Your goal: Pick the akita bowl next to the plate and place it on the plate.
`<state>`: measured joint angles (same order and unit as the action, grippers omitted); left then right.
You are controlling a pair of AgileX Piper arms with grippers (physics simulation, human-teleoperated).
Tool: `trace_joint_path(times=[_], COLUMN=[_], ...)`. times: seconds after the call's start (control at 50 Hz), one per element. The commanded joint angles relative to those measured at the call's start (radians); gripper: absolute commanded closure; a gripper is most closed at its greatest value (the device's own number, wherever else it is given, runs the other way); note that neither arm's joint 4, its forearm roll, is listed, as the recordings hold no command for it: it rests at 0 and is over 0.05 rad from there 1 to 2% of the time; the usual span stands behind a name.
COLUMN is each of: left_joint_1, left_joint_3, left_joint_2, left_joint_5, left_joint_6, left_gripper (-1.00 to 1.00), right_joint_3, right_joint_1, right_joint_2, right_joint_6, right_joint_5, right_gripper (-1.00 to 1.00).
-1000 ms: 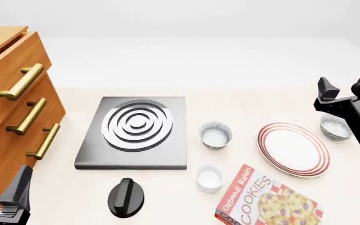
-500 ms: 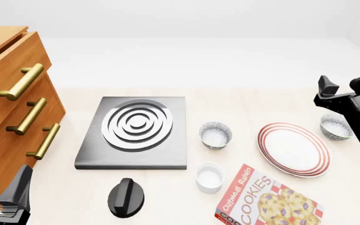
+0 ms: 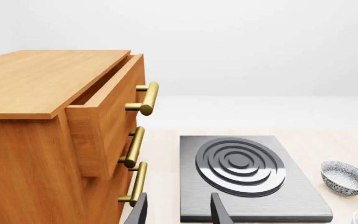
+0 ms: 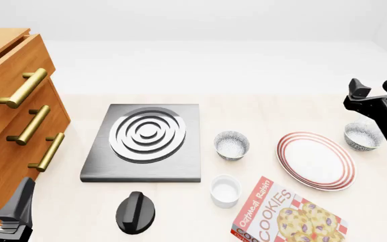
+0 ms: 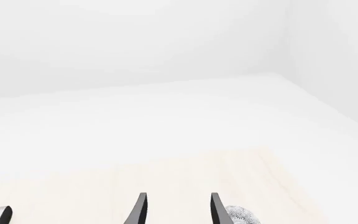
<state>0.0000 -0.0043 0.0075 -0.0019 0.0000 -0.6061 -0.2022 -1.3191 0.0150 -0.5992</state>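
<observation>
The white plate [image 4: 316, 160] with red rings lies on the table at the right. Just right of it sits a speckled akita bowl [image 4: 363, 135], close to the plate's rim; its edge also shows past the fingers in the right wrist view [image 5: 241, 215]. A second identical bowl [image 4: 232, 145] [image 3: 345, 177] stands left of the plate, farther off. My right gripper [image 4: 376, 92] [image 5: 177, 210] hangs open above and behind the right-hand bowl, holding nothing. At the front left corner my left gripper [image 4: 2, 204] [image 3: 179, 212] is open and empty.
A dark stove plate [image 4: 146, 138] with a ringed burner lies centre left, a black knob [image 4: 135, 212] in front of it. A white cup [image 4: 225, 190] and a cookies box [image 4: 287, 214] sit before the plate. A wooden drawer cabinet [image 4: 15, 116] fills the left side.
My right gripper has shifted to the right and slightly up, uncovering more of the right-hand bowl. The left gripper and all objects have stayed put.
</observation>
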Motion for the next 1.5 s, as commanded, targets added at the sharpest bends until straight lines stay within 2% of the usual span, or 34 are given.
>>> trace_joint_path(times=[0.02,0.44,1.5], left_joint_1=[0.000,0.000,0.000], left_joint_3=[0.000,0.000,0.000], left_joint_2=[0.000,0.000,0.000], left_joint_5=[0.000,0.000,0.000], left_joint_6=[0.000,0.000,0.000], left_gripper=[-1.00,-1.00,-1.00], right_joint_3=[-0.016,-0.045,-0.042], right_joint_1=[-0.019,-0.074,-0.173], right_joint_2=[-0.008,-0.026,-0.106], right_joint_6=[0.010,0.033,0.058], right_joint_5=[0.011,0.028,-0.005], right_gripper=[-1.00,-1.00,-1.00])
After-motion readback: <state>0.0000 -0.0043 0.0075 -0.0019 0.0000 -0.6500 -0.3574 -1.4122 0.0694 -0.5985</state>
